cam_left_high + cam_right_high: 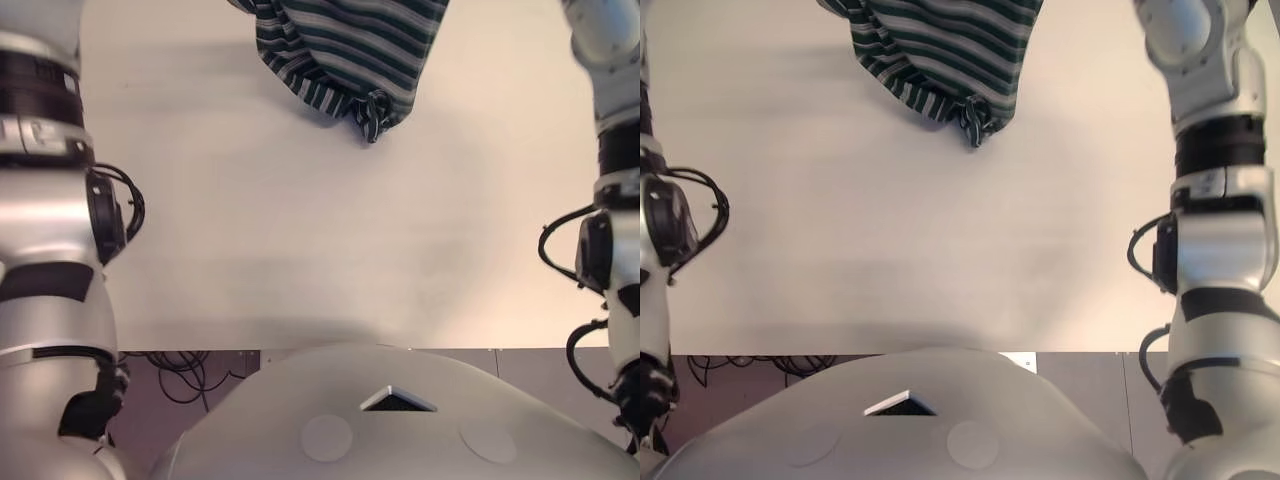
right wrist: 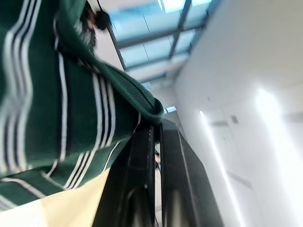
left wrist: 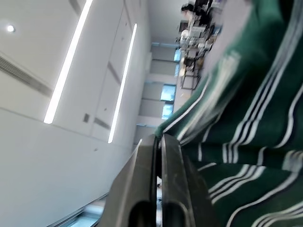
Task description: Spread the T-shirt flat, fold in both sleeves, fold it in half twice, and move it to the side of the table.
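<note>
Tabletop (image 1: 300, 250) is what I get nearest the robot, a pale surface running away from its near edge, with both forearms standing at the two sides of the head views. Farther out, toward the far middle, the green-and-white striped T-shirt (image 1: 340, 50) hangs down from above, gathered and crumpled, not laid out. Its lowest bunched tip sits just over the table, and I cannot tell whether it touches. On the wrist cameras, the left gripper (image 3: 158, 139) has its two fingers pressed together with striped cloth starting right at the tips, so I read it as pinching the shirt. The right gripper (image 2: 156, 124) is likewise closed, with a rolled green hem caught at its tip. I judge we are in the first step, spreading the shirt flat, and none of the folding has begun. The next move, as I see it, calls for drawing the two grips apart so the cloth opens. Then I would lower it and let the hanging end land first, laying the rest down without wrinkles. The risk is that the bunched lower part lands folded under itself.
</note>
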You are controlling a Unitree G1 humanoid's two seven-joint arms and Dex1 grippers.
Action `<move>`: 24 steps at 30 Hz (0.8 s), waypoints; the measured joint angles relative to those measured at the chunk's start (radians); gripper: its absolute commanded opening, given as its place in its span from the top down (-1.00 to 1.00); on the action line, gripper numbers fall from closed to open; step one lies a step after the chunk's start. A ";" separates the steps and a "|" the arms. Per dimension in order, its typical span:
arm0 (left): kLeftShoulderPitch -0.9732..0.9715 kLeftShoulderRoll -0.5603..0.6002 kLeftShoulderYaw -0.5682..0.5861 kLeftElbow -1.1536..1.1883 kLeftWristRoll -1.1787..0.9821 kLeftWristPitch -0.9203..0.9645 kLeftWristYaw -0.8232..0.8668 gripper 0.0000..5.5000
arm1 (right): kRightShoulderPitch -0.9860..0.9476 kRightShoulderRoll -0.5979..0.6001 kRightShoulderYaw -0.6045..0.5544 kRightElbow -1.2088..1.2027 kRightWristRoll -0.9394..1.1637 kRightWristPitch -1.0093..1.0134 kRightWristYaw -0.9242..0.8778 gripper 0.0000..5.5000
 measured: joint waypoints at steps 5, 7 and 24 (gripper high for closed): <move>-0.263 -0.034 -0.085 0.255 0.059 0.045 0.120 1.00 | -0.267 -0.011 0.059 0.259 -0.060 0.073 -0.088 0.98; -0.336 -0.051 -0.115 0.324 0.080 0.080 0.155 1.00 | -0.353 -0.012 0.084 0.336 -0.081 0.114 -0.128 0.98; -0.300 -0.066 -0.059 0.380 -0.211 -0.110 -0.143 1.00 | -0.324 -0.181 0.202 0.198 -0.051 -0.160 -0.209 0.98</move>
